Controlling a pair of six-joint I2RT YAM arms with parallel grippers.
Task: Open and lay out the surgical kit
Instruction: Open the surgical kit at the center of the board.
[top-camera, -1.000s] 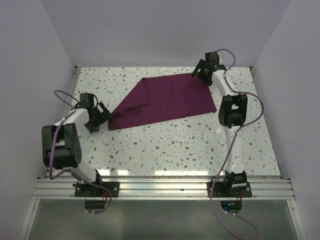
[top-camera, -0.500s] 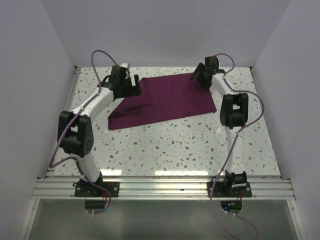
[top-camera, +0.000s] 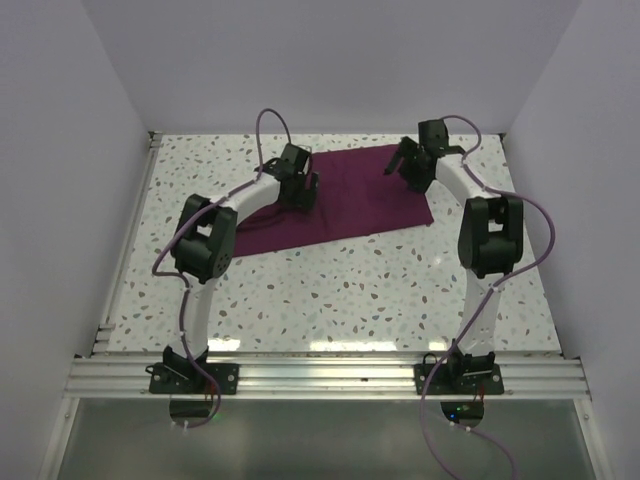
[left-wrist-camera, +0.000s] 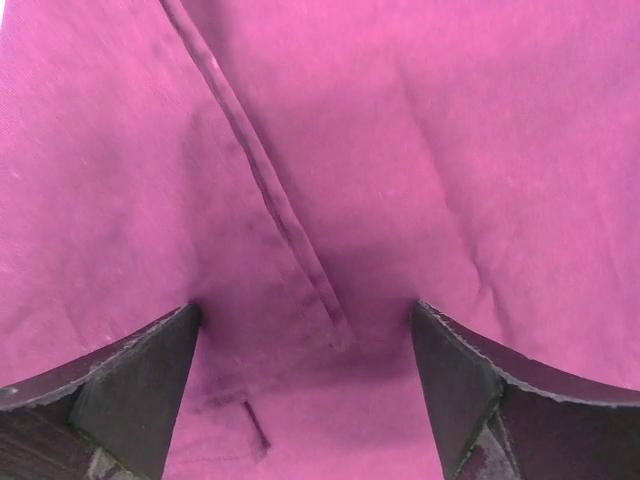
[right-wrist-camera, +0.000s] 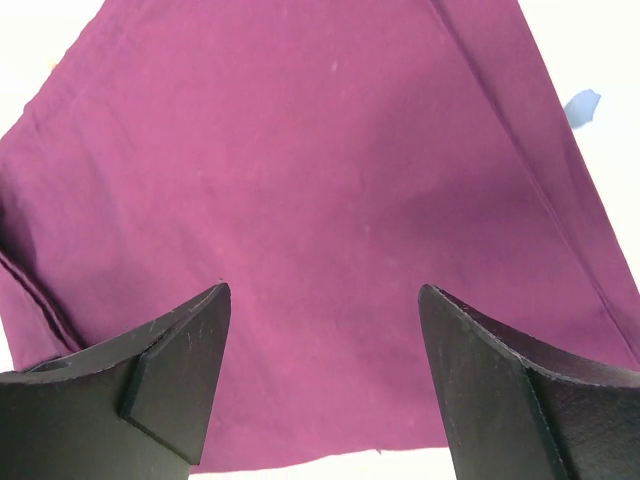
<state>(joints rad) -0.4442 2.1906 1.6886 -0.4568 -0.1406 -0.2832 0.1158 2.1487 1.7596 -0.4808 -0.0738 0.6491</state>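
The surgical kit shows as a folded dark purple cloth (top-camera: 365, 200) lying flat at the back of the table. My left gripper (top-camera: 304, 197) hovers low over the cloth's left-middle, open, with nothing between its fingers. In the left wrist view the cloth (left-wrist-camera: 450, 150) fills the frame, and a folded hem ridge (left-wrist-camera: 260, 180) runs down and ends between the left gripper's (left-wrist-camera: 305, 320) jaws. My right gripper (top-camera: 405, 172) stands open above the cloth's far right corner. In the right wrist view the right gripper (right-wrist-camera: 325, 295) frames smooth cloth (right-wrist-camera: 320, 170) just inside its near edge.
The speckled terrazzo table (top-camera: 350, 290) is boxed by white walls at the left, back and right. An aluminium rail (top-camera: 320, 378) carries both arm bases at the near edge. Purple cables loop above each arm. Bare table (right-wrist-camera: 330, 468) shows under the cloth's edge.
My left arm has swung from the table's left side across to the cloth and now covers its left part; its jaws have narrowed a little. The right gripper has shifted and risen a little.
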